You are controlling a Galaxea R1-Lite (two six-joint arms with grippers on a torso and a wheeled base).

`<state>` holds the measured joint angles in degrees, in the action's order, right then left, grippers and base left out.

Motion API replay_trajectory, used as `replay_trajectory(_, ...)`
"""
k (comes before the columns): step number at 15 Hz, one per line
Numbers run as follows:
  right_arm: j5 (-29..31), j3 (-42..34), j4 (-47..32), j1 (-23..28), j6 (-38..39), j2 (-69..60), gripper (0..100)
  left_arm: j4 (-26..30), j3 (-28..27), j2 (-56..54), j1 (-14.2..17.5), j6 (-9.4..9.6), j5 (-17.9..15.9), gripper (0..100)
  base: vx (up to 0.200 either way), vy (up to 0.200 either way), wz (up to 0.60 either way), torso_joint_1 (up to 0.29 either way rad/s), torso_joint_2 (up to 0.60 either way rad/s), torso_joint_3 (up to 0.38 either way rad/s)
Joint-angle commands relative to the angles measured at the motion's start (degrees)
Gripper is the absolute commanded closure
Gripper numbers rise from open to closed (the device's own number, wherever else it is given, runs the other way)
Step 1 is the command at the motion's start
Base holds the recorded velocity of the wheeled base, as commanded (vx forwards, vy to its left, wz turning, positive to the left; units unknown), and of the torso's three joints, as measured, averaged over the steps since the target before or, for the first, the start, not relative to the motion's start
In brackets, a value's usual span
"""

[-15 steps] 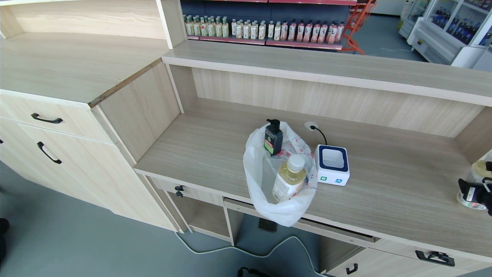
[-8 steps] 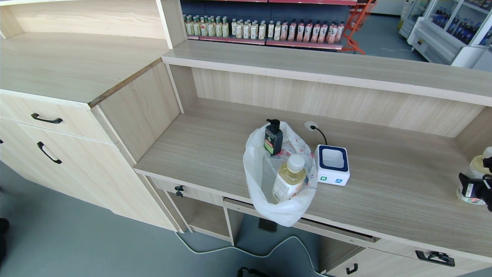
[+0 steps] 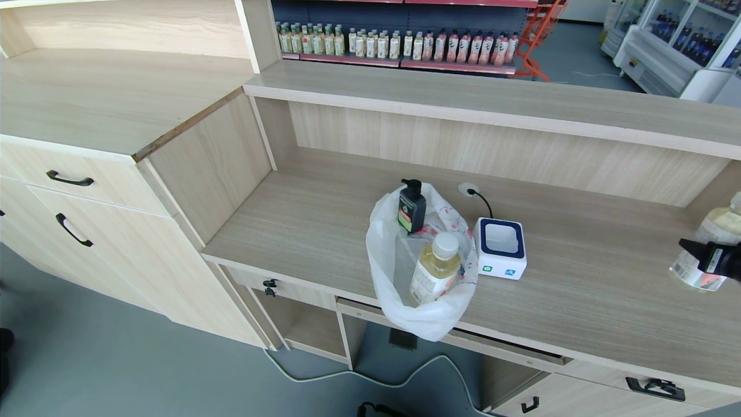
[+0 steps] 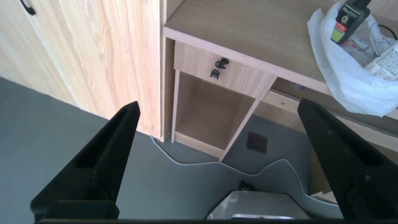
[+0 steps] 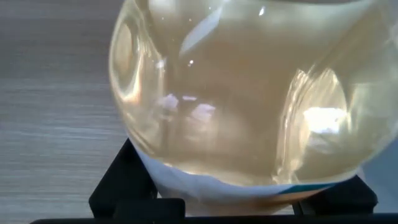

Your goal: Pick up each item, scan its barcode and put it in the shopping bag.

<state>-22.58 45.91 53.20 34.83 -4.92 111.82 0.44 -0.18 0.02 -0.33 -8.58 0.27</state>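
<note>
High head and low left-wrist views share bag [image 3: 379, 255].

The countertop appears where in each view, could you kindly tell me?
Head view: countertop under the shopping bag.
Left wrist view: countertop under the shopping bag.
Right wrist view: countertop behind the held bottle.
Shared landmark: its wood grain.
</note>
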Motion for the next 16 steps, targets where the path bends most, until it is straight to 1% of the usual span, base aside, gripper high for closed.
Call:
replay_trajectory(1, -15.6, -0.9, -16.7, -8.4, 8.1, -23.3, 100, 0.0, 0.0, 0.0, 0.0, -0.03, 0.1, 0, 0.000, 0.000, 0.00, 0.000, 0.00, 0.000)
replay_trajectory(3, -22.2, -5.9, -18.0, -14.7, 9.1, -30.2, 100, 0.0, 0.0, 0.0, 0.0, -0.03, 0.0, 0, 0.000, 0.000, 0.00, 0.000, 0.00, 0.000)
replay_trajectory(4, -26.6, -7.9, -18.0, -17.9, 9.0, -32.6, 100, 0.0, 0.0, 0.0, 0.0, -0.03, 0.0, 0, 0.000, 0.000, 0.00, 0.000, 0.00, 0.000)
replay_trajectory(5, -29.3, -8.1, -18.2, -20.0, 9.2, -34.0, 100, 0.0, 0.0, 0.0, 0.0, 0.06, 0.1, 0, 0.000, 0.000, 0.00, 0.000, 0.00, 0.000)
replay_trajectory(6, -31.3, -7.5, -22.4, -26.3, 10.1, -37.1, 100, 0.0, 0.0, 0.0, 0.0, -0.03, 0.0, 0, 0.000, 0.000, 0.00, 0.000, 0.00, 0.000)
replay_trajectory(8, -31.2, -4.7, -28.9, -34.2, 13.1, -40.6, 100, 0.0, 0.0, 0.0, 0.0, 0.06, 0.1, 0, 0.000, 0.000, 0.00, 0.000, 0.00, 0.000)
replay_trajectory(9, -31.1, -4.2, -29.9, -38.0, 15.6, -42.0, 100, 0.0, 0.0, 0.0, 0.0, 0.06, 0.0, 0, 0.000, 0.000, 0.00, 0.000, 0.00, 0.000)
replay_trajectory(11, -29.7, -4.7, -30.1, -43.0, 19.9, -44.9, 100, 0.0, 0.0, 0.0, 0.0, -0.03, 0.1, 0, 0.000, 0.000, 0.00, 0.000, 0.00, 0.000)
replay_trajectory(12, -28.8, -4.7, -30.1, -44.8, 22.3, -46.2, 100, 0.0, 0.0, 0.0, 0.0, -0.03, 0.1, 0, 0.000, 0.000, 0.00, 0.000, 0.00, 0.000)
replay_trajectory(16, -29.0, -3.1, -30.3, -50.6, 31.5, -50.4, 100, 0.0, 0.0, 0.0, 0.0, -0.03, 0.0, 0, 0.000, 0.000, 0.00, 0.000, 0.00, 0.000)
